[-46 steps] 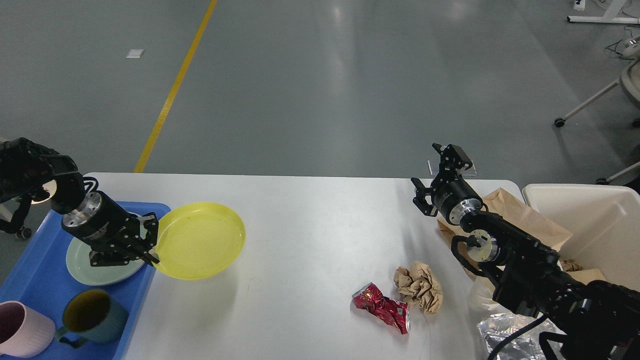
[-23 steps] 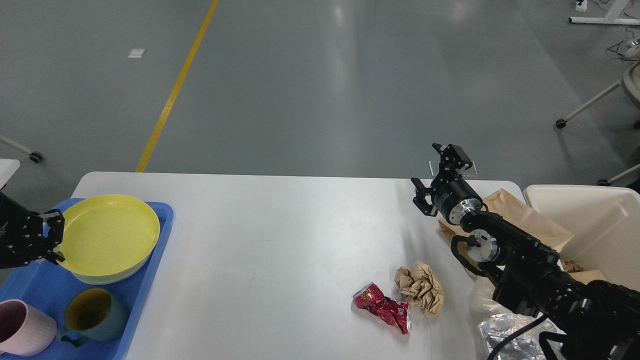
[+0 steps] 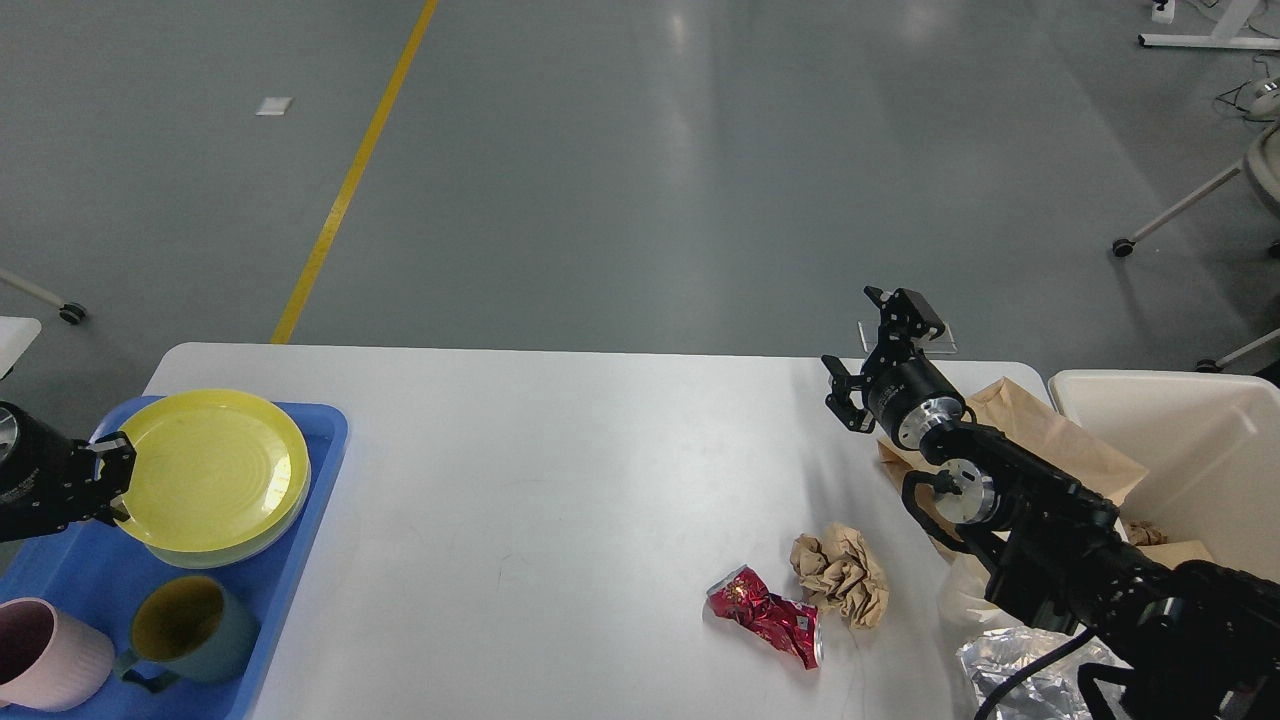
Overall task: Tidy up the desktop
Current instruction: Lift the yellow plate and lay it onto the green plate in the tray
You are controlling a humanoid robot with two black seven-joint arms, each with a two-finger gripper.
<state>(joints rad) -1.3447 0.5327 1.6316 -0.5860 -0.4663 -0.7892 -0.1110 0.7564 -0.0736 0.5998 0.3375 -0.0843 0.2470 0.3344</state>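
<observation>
Left pincer (image 3: 112,478) pinching yellow plate (image 3: 205,470) rim over blue tray (image 3: 300,560), right pincer (image 3: 862,345) spread above white desk (image 3: 560,500); remaining crushed red can (image 3: 765,615) and paper wad (image 3: 840,573) near right edge look light, crumply, best grabbed across middle

I am in what looks like a robotics lab or industrial test hall. Beyond my white desk (image 3: 560,470) stretches a wide, glossy grey floor (image 3: 700,170) that mirrors the ceiling lights, with a yellow line (image 3: 350,180) painted along it. Wheeled legs of rolling furniture (image 3: 1180,205) and a loose cable (image 3: 1235,95) stand at the right edge. There are no home furnishings, only open floor.
</observation>
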